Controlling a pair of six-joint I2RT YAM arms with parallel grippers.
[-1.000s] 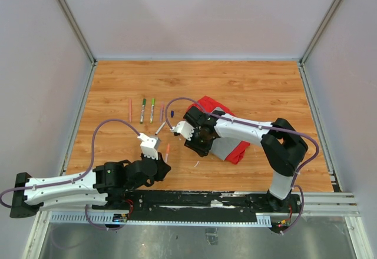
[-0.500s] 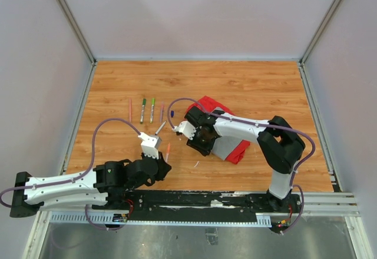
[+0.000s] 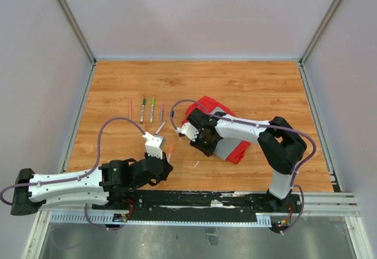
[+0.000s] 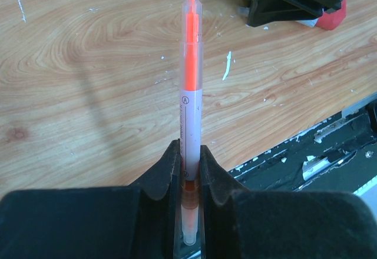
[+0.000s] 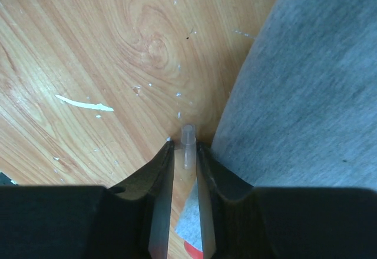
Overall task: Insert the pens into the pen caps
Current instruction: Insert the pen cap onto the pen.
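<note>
Between the fingers of the left gripper (image 4: 188, 148) sits the orange pen (image 4: 189, 82), clenched near its rear end. Most of the barrel and the orange tip stick out far toward the upper edge of the left wrist view. The right gripper (image 5: 185, 145) has its jaws close on both sides of a small clear pen cap (image 5: 188, 134) and is still closing on it. Only a short piece shows past the fingertips.

Seen from the top camera, pen tip and cap are near each other in the middle of the frame, but apart. I judge the danger is misalignment: the long free barrel can swing, the tip can hit the cap's rim, and the small cap can tilt or slip out. The grey cloth (image 5: 306, 82) lies just beside the right fingers and might catch. Other pens (image 3: 147, 110) lie in a row at the upper left.
</note>
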